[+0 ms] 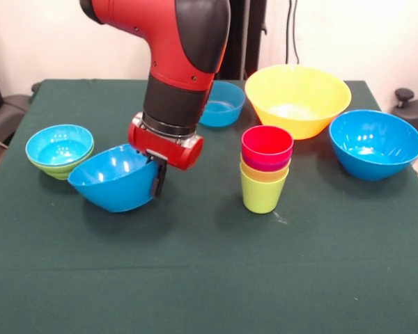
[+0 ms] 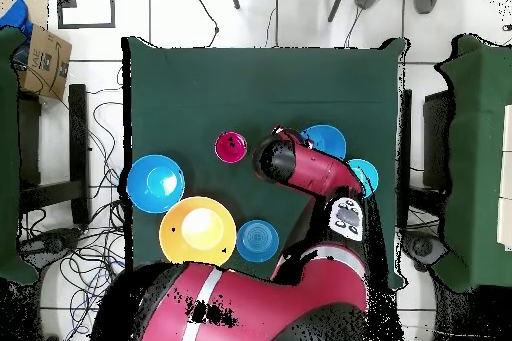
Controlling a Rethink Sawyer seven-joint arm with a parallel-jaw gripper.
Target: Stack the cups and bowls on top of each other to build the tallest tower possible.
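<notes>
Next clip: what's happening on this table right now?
The red and black Sawyer arm has its pincer on the rim of a large glossy blue plastic bowl, which is held tilted just above the green table. Beside it, a small blue bowl nested in a lime green bowl waits. Four ribbed plastic cups are already nested in a stack, red on top and lime green at the bottom. A very large yellow bowl, another large blue bowl and a small blue bowl stand apart, unstacked.

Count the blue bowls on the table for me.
4: one tilted at the tool, one nested in a green bowl at the left, a small one behind the arm, one far right.
</notes>
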